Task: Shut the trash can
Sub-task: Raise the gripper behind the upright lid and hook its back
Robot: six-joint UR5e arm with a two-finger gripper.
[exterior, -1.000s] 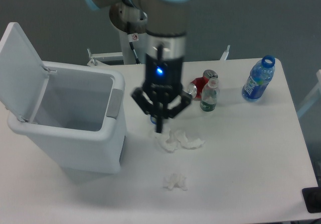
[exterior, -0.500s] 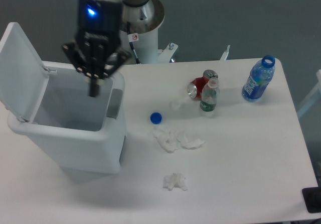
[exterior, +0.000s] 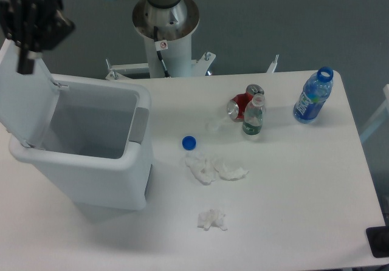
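The trash can [exterior: 91, 155] is a big white bin on the left of the table, with a grey latch tab [exterior: 140, 125] on its right rim. Its flat white lid [exterior: 24, 95] stands open, tilted up and back on the left side. My gripper [exterior: 25, 64] hangs at the top left, just above the lid's upper edge. Its dark fingers are pressed together into one tip, shut on nothing. Whether the tip touches the lid cannot be told.
Right of the bin lie a blue bottle cap [exterior: 189, 142], crumpled tissues [exterior: 214, 169] and another tissue wad [exterior: 211, 220]. Further back are a red can [exterior: 240, 106], a small clear bottle [exterior: 253, 116] and a blue bottle [exterior: 313, 95]. The robot base [exterior: 166, 22] stands behind.
My gripper has swept left from above the tissues, across the bin's opening, up to the top edge of the open lid. Lid and table items have not moved.
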